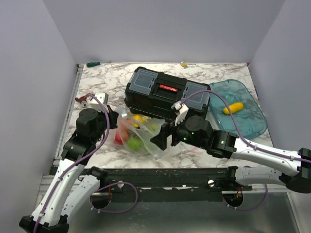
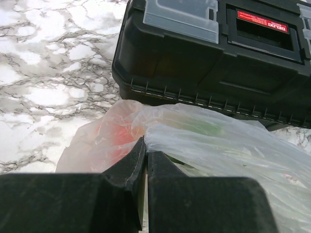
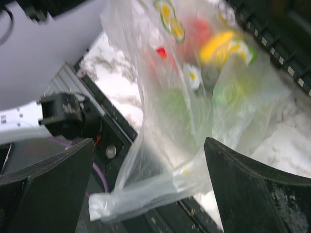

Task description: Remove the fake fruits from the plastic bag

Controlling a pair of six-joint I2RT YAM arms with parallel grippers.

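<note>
Clear crinkly film marks the bag, which lies on the marble counter toward its near edge, left of the middle and against the front of the black toolbox. The fruits are inside it, with red, green and yellow showing through.

A blue tray at the counter's right edge holds one yellow fruit, which appears only in the top view. That view also places the left jaws at the bag's left end and the right jaws at its near right side, but it does not show either grip plainly.

The left wrist view shows the left jaws clenched tip to tip, with the film gathered at their tips and apparently pinched there. The right wrist view is blurred. It shows the right jaws released and spread wide, with the bag and a bunched corner of it in the gap between them.
</note>
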